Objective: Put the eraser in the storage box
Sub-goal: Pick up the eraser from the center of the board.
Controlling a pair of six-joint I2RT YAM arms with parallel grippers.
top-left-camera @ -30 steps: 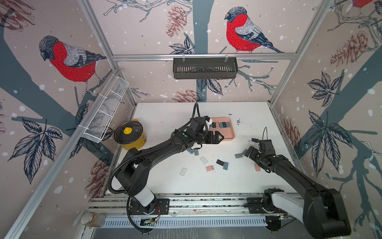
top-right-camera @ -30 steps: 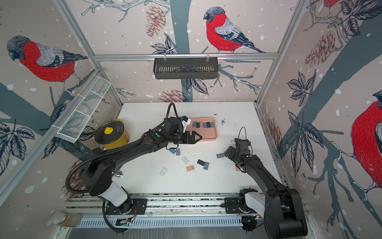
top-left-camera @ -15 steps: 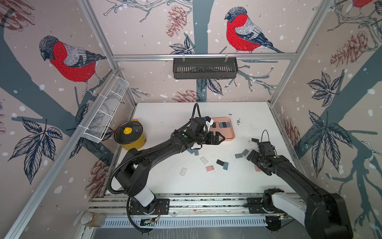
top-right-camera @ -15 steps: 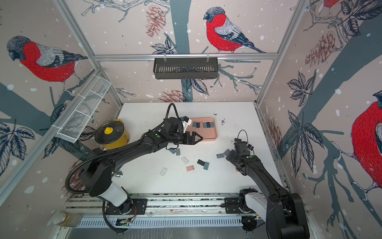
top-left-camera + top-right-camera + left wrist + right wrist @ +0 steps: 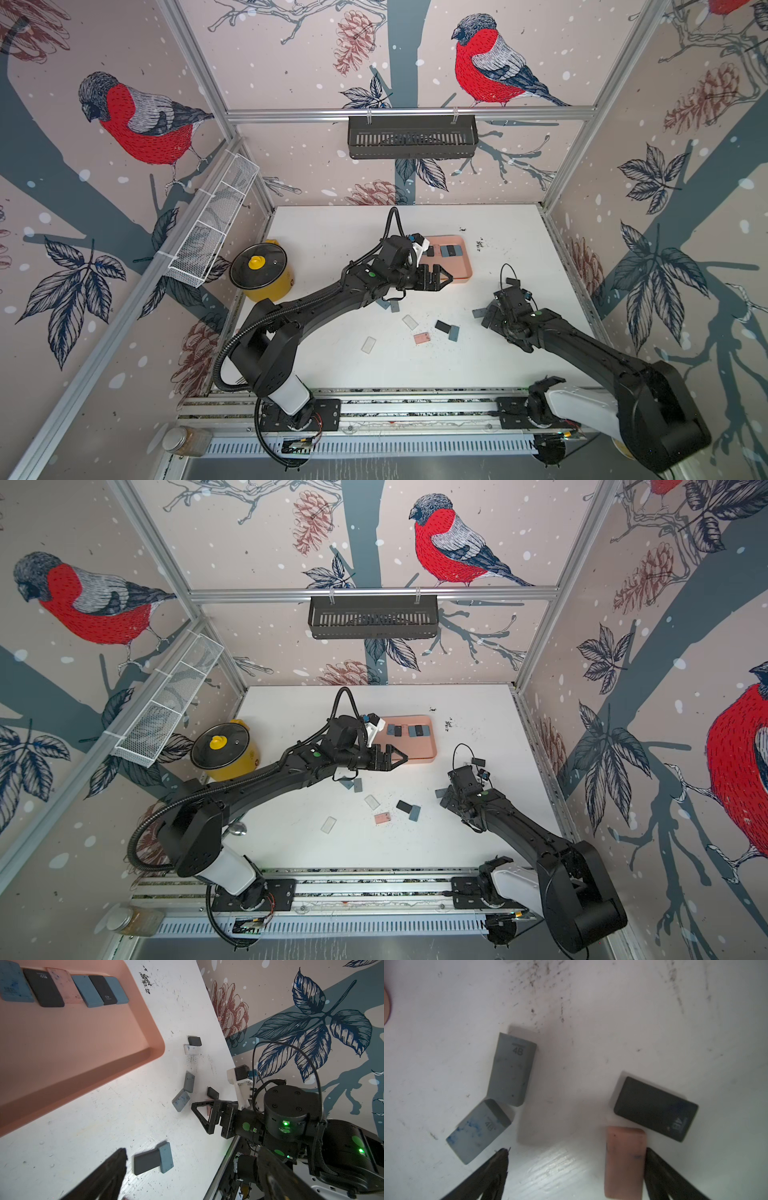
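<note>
- Looking down from above, you've got the left gripper (image 5: pixel 444 279) hanging over the near edge of the shallow salmon-pink plastic storage box (image 5: pixel 460 269). Its jaws are spread wide with nothing in them.
- That box sits toward the back of the white tabletop (image 5: pixel 332 232). Your left wrist view shows a row of six flat rectangular erasers (image 5: pixel 87 991) lined up along one wall inside it, a mix of blue, black and pink.
- Your right gripper (image 5: pixel 575 1167) is down low over the table on the right side, jaws wide apart and gripping nothing.
- A pink rubber eraser (image 5: pixel 625 1161) lies flat between its fingers, tucked right up against one finger (image 5: pixel 658 1174). Can't tell if they actually touch.
- A black rectangular eraser (image 5: pixel 656 1108) sits just beside the pink one's far end.
- Two grey-blue erasers (image 5: pixel 511 1070) meet at a corner near the other finger (image 5: pixel 494 1169).
- A scatter of loose erasers (image 5: pixel 442 326) lies mid-table between your arms.
</note>
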